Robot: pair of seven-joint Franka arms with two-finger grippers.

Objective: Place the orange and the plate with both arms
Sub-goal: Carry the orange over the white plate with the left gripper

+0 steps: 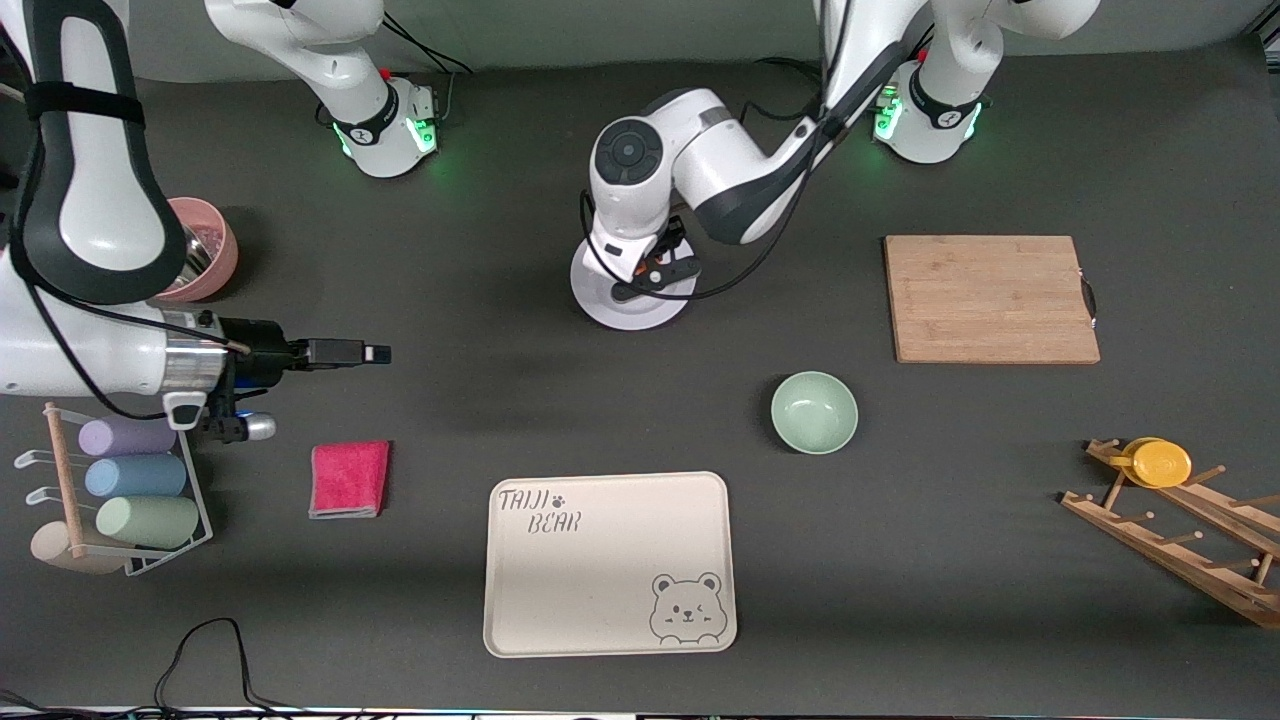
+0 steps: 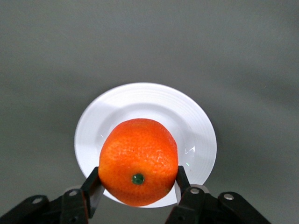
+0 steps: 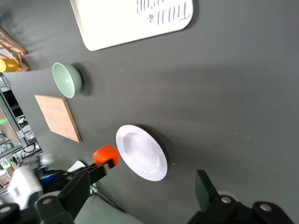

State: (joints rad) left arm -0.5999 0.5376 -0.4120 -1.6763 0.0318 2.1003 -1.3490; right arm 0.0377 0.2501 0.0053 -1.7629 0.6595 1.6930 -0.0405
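Observation:
The orange is small, round and bright, and my left gripper is shut on it, one finger pressed to each side. It hangs just above the round white plate, which lies on the dark table. In the front view the left gripper hovers over the plate and its hand hides the orange. The right wrist view shows the orange beside the plate. My right gripper waits open and empty over the table above the pink cloth, its jaws wide apart.
A pale green bowl and a wooden cutting board lie toward the left arm's end. A cream bear tray is nearer the camera. A pink cloth, cup rack and pink bowl sit by the right arm.

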